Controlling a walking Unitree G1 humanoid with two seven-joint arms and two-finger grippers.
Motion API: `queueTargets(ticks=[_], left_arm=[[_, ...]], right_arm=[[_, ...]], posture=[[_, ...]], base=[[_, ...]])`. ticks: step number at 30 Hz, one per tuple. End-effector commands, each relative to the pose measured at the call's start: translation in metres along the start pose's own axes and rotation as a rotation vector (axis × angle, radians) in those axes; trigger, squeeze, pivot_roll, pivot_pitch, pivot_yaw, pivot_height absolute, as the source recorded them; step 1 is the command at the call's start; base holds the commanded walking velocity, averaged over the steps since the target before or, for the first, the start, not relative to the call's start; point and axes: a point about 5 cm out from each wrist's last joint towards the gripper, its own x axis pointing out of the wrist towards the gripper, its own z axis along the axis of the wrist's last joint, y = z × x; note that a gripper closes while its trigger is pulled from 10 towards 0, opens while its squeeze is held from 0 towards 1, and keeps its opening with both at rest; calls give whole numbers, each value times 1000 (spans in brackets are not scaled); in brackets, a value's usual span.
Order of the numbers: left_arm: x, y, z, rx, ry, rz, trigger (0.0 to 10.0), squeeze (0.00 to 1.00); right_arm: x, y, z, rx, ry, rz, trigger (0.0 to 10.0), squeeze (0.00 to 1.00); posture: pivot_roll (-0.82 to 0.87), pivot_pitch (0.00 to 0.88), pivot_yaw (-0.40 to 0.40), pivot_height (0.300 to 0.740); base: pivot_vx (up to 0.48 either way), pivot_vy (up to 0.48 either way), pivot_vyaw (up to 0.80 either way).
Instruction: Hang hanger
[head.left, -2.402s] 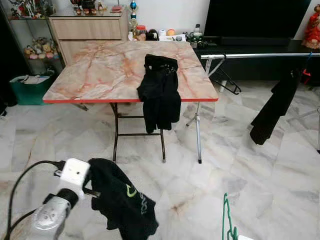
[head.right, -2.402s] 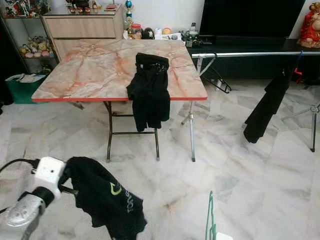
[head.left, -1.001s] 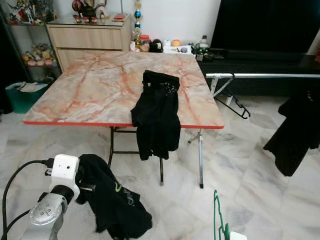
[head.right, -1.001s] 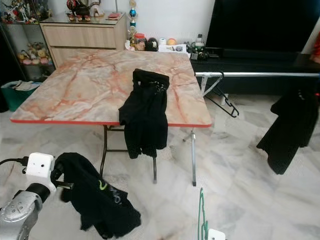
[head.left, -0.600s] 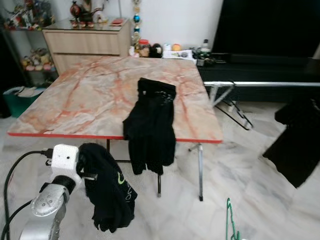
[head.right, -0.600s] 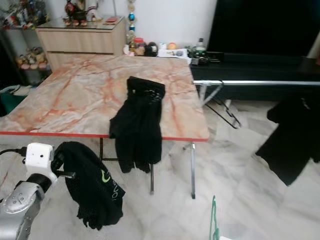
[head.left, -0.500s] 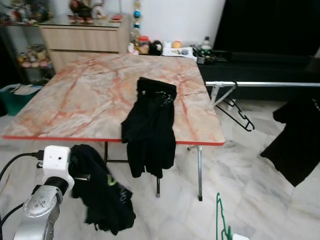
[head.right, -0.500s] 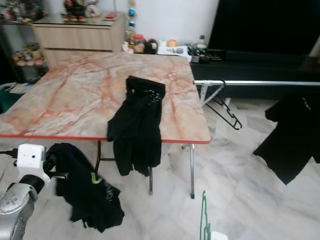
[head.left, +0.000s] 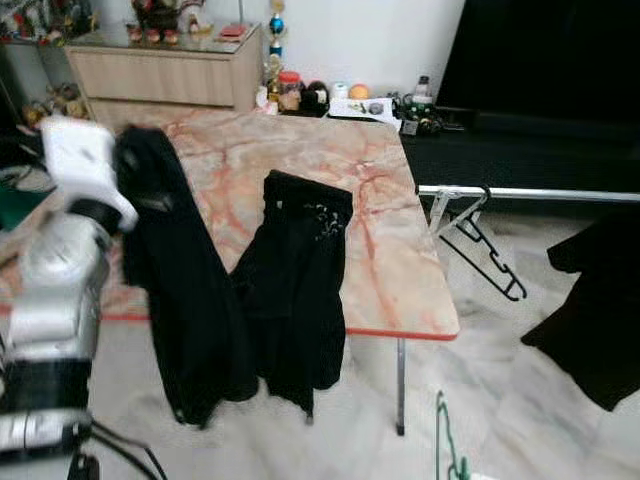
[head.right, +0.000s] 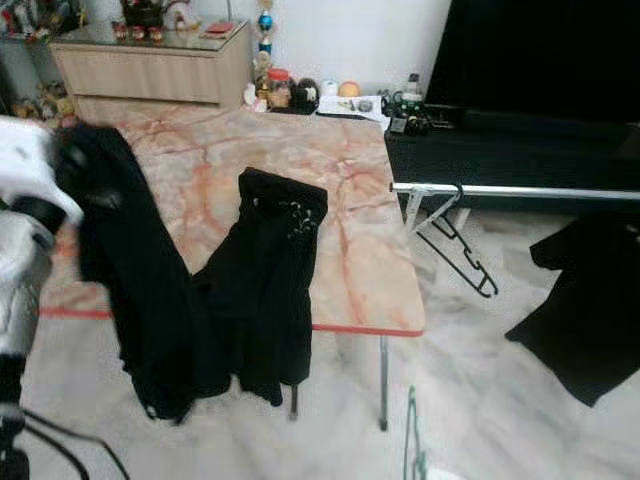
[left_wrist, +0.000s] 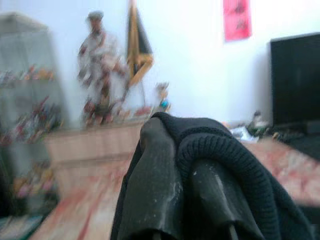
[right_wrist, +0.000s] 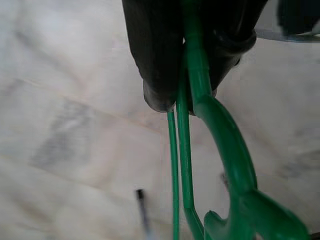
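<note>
My left gripper is raised at the left beside the table and is shut on the ribbed collar of a black garment. The garment hangs long from the gripper, down past the table's front edge. My right gripper is low at the bottom right, shut on a thin green hanger. The hanger's top pokes up over the floor. A metal clothes rail runs at the right behind the table, with a black hanger on it.
A marble-patterned folding table stands ahead, with a second black garment draped over its front edge. Another dark garment hangs at the far right. A wooden cabinet and a dark TV unit line the back wall.
My left arm has swung the black garment up from near the floor to above table height. The view has moved closer to the table and shifted a little to the right.
</note>
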Motion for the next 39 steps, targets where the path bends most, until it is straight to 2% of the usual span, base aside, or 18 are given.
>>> queueTargets(ticks=[1, 2, 8, 13, 19, 21, 24, 26, 27, 29, 32, 33, 34, 35, 38, 39], left_arm=[[14, -14, 11, -11, -57, -53, 10000, 0], [24, -23, 11, -24, -56, -82, 10000, 0], [42, -47, 9, -28, -41, -164, 10000, 0], [48, -54, 0, -10, -2, -179, 10000, 0], [44, -50, -15, 5, 74, -170, 10000, 0], [38, -50, -26, 18, 113, -191, 10000, 0], [17, -58, -58, 40, 270, -288, 10000, 0], [4, -64, -72, 71, 317, -353, 10000, 0], [-8, -67, -82, 47, 374, -380, 10000, 0], [-23, -71, -97, 56, 451, -407, 10000, 0], [-40, -76, -108, 59, 504, -452, 10000, 0], [-54, -77, -113, 42, 532, -453, 10000, 0], [-58, -78, -114, 36, 540, -451, 10000, 0], [-71, -79, -118, 31, 557, -450, 10000, 0], [-85, -79, -119, 13, 566, -442, 10000, 0], [-91, -76, -118, -5, 568, -411, 10000, 310]], right_arm=[[-2, -12, 0, 1, 5, -32, 10000, 0], [-2, -11, 0, 0, 5, -30, 10000, 0], [-1, -10, 2, 4, 2, -30, 10000, 0], [-1, -5, 0, 6, 1, -26, 10000, 0], [-1, -2, -2, 4, 3, -21, 10000, 0], [-1, -2, -2, -5, 5, -17, 10000, 0], [-1, -3, -3, -11, 6, -17, 10000, 0], [-1, -4, -3, -12, 6, -17, 10000, 0], [-1, -4, -3, -13, 6, -17, 10000, 0], [-1, -5, -3, -16, 7, -15, 10000, 0], [-2, -6, -3, -20, 9, -13, 10000, 0], [-2, -7, -3, -21, 9, -14, 10000, 0], [-2, -8, -3, -22, 9, -15, 10000, 0], [-2, -9, -3, -23, 10, -16, 10000, 0], [-2, -10, -3, -24, 11, -18, 10000, 0], [-2, -11, -3, -25, 13, -18, 10000, 0]], posture=[[165, 0, 0, 740], [160, 0, 2, 740], [154, 0, 8, 740], [153, 0, 10, 740], [154, 0, 10, 740], [158, 0, 9, 740], [163, 0, 4, 740], [166, 0, 2, 740], [162, 0, 1, 740], [164, 0, -1, 740], [166, 0, -2, 740], [166, 0, 0, 740], [165, 0, 1, 740], [164, 0, 3, 740], [164, 0, 3, 740], [164, 0, 3, 740]], base=[[382, 0, 0], [375, 0, 0], [374, 0, 0], [378, 0, 0], [352, 0, 0], [0, 0, 0], [0, 0, 0], [0, 0, 0], [0, 0, 0], [0, 0, 0], [0, 0, 0], [0, 0, 0], [0, 0, 0], [0, 0, 0], [0, 0, 0], [0, 0, 0]])
